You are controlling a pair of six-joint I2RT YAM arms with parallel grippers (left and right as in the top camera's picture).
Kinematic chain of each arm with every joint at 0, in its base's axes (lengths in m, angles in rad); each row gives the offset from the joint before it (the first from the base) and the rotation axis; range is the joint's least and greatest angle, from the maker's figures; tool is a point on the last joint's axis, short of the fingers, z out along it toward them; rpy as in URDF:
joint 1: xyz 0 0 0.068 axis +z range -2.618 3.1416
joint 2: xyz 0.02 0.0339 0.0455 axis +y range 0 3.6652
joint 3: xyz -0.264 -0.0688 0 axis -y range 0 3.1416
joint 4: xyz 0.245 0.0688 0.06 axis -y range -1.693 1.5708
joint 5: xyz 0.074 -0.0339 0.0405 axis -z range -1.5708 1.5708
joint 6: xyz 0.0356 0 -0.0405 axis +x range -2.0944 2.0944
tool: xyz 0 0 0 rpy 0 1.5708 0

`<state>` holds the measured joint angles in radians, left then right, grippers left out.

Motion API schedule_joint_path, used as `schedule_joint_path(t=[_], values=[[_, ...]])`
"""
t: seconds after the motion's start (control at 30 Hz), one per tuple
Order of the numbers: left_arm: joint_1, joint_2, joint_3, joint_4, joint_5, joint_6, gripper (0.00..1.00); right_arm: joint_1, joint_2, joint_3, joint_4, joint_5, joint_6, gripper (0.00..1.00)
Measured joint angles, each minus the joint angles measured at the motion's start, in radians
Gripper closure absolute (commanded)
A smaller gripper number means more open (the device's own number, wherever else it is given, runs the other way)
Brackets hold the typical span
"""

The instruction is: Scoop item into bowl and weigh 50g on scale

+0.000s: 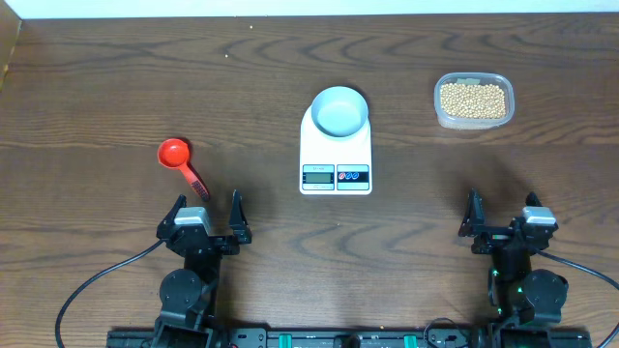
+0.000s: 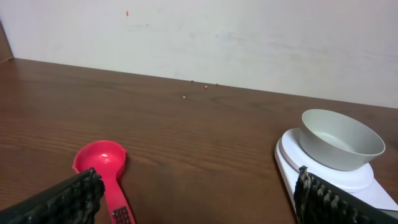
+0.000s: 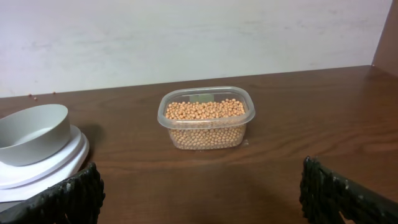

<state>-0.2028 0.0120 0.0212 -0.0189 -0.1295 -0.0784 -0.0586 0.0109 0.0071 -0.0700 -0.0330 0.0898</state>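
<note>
— What is seen nearest the robot?

— The left gripper (image 1: 208, 215) and the right gripper (image 1: 502, 215) are held raised above the near edge of the dark brown wooden table (image 1: 116, 87), well apart from each other. Both are spread wide, and nothing is held between their jaws.

— What is found next, going outward?

— A red plastic measuring scoop (image 1: 184, 166) is laid flat on the table just beyond the left gripper. Its round cup is turned away and its handle is pointed back toward that gripper, apart from it.

— And in the middle?

— A flat white digital kitchen scale (image 1: 334, 153) is placed farther out, between the two arms, with its small grey display (image 1: 318, 175) and two round buttons (image 1: 353, 175) on the near edge. The figures cannot be read. A small round pale blue-white bowl (image 1: 338, 111) is set upright on the far part of the scale's platform.

— And farthest to the right?

— Many small round tan-yellow beans (image 1: 472, 100) are contained in a clear rounded-rectangular plastic tub (image 1: 437, 97). The tub is set on the table to the right of the scale and apart from it, out beyond the right gripper.
</note>
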Motion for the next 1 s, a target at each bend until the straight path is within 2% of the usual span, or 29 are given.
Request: schedule_joint_path(t=[1.0], values=[[0.0, 0.0, 0.011, -0.018, 0.0, 0.0, 0.01, 0.0, 0.0, 0.0, 0.0, 0.0, 0.0, 0.01]])
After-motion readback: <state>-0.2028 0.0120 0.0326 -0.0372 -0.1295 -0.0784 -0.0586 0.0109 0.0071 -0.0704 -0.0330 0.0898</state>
